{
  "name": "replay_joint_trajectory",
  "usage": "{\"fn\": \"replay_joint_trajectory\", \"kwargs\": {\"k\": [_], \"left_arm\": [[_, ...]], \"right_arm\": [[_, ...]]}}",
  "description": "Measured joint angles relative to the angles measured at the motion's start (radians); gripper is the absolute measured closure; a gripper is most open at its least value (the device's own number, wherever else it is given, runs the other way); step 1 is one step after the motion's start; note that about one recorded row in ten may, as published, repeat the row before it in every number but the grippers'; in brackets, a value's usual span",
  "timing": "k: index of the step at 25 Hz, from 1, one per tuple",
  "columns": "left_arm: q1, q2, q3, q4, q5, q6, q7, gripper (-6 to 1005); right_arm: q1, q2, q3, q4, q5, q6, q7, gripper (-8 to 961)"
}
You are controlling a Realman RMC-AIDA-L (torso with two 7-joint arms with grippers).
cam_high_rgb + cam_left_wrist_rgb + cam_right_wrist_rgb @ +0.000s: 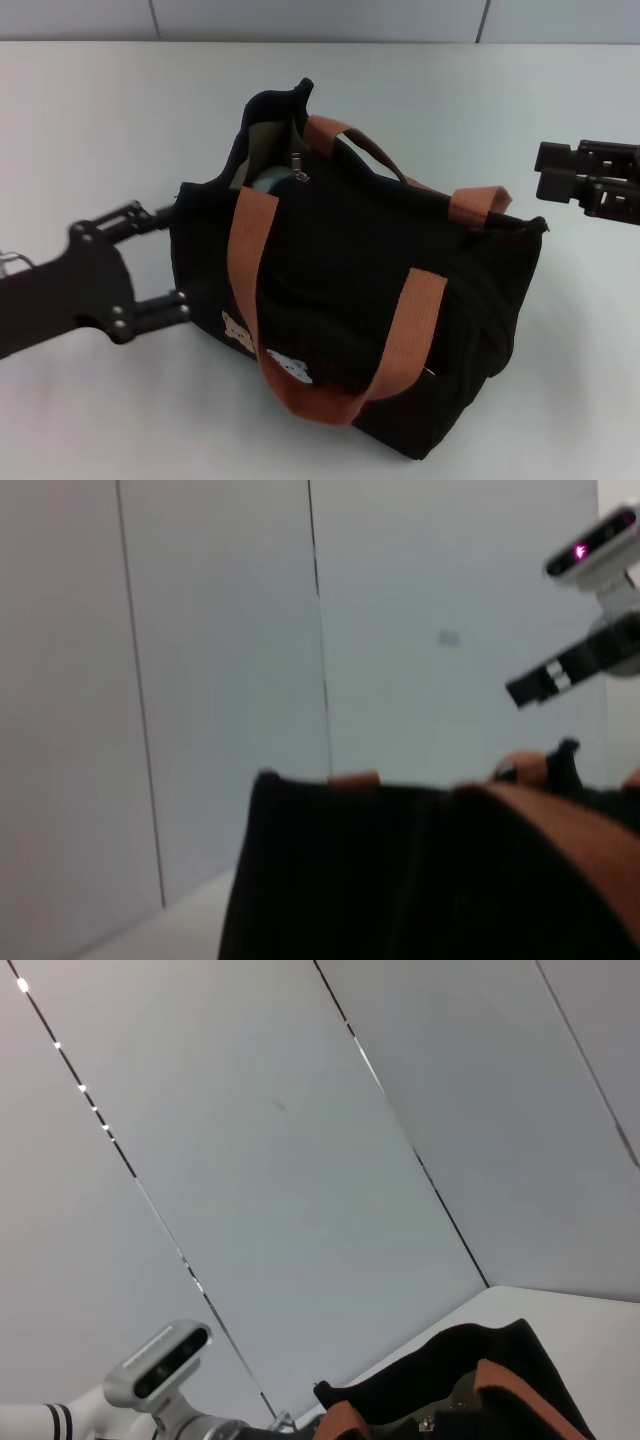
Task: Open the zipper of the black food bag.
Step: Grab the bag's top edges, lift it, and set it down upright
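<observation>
The black food bag [350, 270] stands mid-table, its orange-brown handles [250, 260] draped over the top. The zipper's silver pull tab [298, 170] hangs near the bag's far end, where the top gapes and shows a pale lining. My left gripper [177, 256] is open, its two fingertips [172, 212] up against the bag's left end. Off to the right, my right gripper [540, 172] hovers part open, apart from the bag. In the left wrist view the bag [400, 880] fills the foreground, with the right gripper [545, 680] beyond it. The right wrist view catches the bag's top [470, 1360].
A white table [100, 120] carries the bag, with a pale panelled wall [300, 18] behind. A pale teal object [268, 180] shows inside the bag's opening. The left arm's camera housing [160, 1370] appears in the right wrist view.
</observation>
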Motion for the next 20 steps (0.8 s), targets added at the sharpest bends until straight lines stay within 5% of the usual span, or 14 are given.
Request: {"fn": "replay_joint_trajectory", "kwargs": {"k": [15, 20], "left_arm": [[-0.035, -0.018, -0.038, -0.121, -0.007, -0.045, 0.227, 359], [-0.035, -0.018, -0.039, -0.122, -0.008, -0.049, 0.226, 557]], "right_arm": [[-0.001, 0.001, -0.002, 0.005, -0.004, 0.000, -0.006, 450], [-0.002, 0.002, -0.001, 0.005, -0.004, 0.001, -0.006, 450]]}}
